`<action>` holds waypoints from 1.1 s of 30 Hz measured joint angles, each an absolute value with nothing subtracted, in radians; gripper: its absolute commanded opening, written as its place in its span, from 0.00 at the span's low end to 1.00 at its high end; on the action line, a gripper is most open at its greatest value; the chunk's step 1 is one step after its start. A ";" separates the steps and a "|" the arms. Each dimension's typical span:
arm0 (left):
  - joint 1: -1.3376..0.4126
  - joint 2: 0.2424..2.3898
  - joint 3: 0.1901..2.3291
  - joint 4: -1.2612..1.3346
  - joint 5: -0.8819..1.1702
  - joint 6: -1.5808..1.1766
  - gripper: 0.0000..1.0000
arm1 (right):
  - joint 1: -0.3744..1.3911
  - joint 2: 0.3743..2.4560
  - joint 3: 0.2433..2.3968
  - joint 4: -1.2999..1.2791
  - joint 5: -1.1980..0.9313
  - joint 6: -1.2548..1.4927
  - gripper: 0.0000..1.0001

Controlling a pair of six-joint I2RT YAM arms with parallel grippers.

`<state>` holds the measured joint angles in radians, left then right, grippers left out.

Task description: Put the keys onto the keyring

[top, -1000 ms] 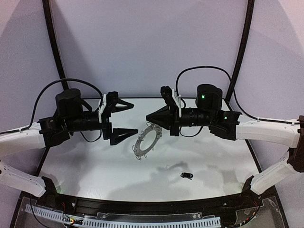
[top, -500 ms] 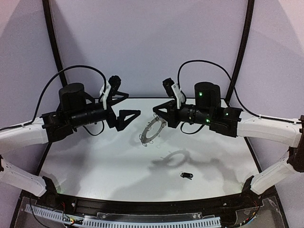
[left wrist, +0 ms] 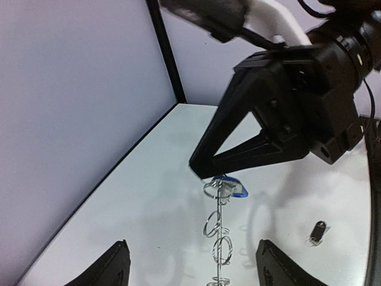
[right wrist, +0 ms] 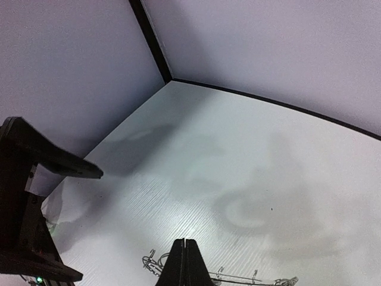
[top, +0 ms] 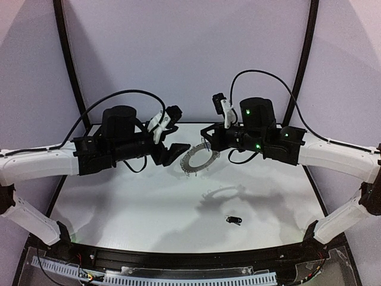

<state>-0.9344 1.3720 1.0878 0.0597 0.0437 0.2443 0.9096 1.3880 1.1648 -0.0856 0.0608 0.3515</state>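
**Step in hand: fitting the second key.**

1. The right gripper is clenched on the keyring and holds it in the air over the middle of the worktop, toward the far edge.
2. The blue key hangs at the ring just below the clamped fingertips. We judge it already fitted.
3. The black key lies on the worktop near the front edge, right of centre, and is not yet picked up.
4. The left gripper is released, with one finger on either side of the ring and neither touching it.

**Next move:** we judge that the left gripper either steadies the ring or goes down for the black key. We cannot tell which.
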 measured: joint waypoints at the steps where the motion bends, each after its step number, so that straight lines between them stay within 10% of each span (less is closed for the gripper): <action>1: -0.952 1.387 1.098 0.060 0.012 0.266 0.69 | 0.910 1.388 1.165 -0.094 0.066 0.363 0.00; 33: -1.052 1.569 1.144 0.219 -0.163 0.352 0.25 | 0.938 1.383 1.164 -0.105 0.133 0.549 0.00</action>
